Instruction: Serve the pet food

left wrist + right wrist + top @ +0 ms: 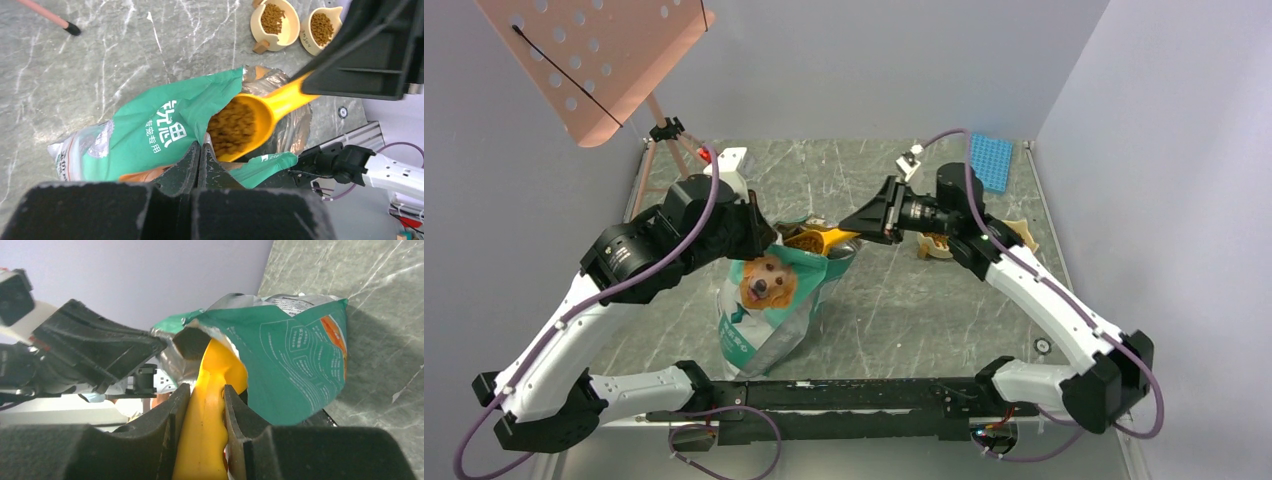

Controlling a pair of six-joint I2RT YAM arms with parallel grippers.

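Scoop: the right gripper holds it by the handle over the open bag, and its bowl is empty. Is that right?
Not quite: the bowl is not empty. The left wrist view shows the scoop heaped with pet food. The rest stands: the right gripper holds it by the handle over the open bag.

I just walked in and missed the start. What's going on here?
The right gripper grips a yellow scoop by its handle. The scoop's bowl, heaped with pet food, sits at the open mouth of the green bag. The left gripper is shut on the bag's rim. Two cream bowls beyond already hold kibble.
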